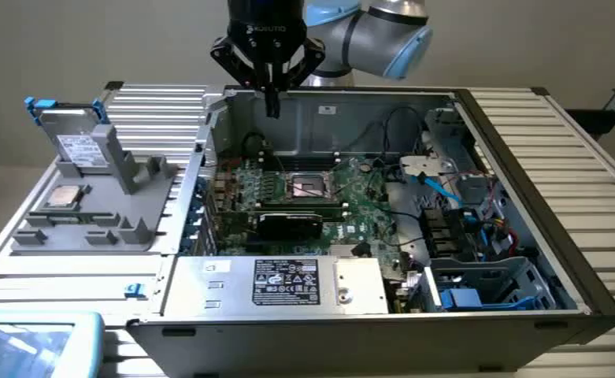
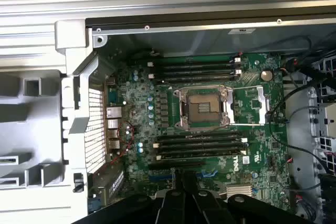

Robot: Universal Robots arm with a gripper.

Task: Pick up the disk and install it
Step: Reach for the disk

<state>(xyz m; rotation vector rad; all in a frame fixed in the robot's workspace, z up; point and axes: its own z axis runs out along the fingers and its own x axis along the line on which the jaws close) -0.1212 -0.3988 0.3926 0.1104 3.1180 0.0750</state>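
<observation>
The disk (image 1: 77,144) stands upright in a grey holder (image 1: 97,216) at the exterior view's left, outside the computer case. It is grey metal with a white label, and its blue carrier tabs stick out at the top. My gripper (image 1: 272,106) hangs over the far wall of the open case (image 1: 527,197), well to the right of the disk and apart from it. Its black fingers are shut together with nothing between them. In the wrist view the shut gripper (image 2: 184,176) points down over the green motherboard (image 2: 252,129) and its empty CPU socket (image 2: 202,108).
A small silver CPU chip (image 1: 64,197) lies on the grey holder. Inside the case are a silver power supply (image 1: 286,282) with a black label, a black card (image 1: 297,224), loose cables (image 1: 444,189) and a drive cage (image 1: 491,285) with blue parts at the near right.
</observation>
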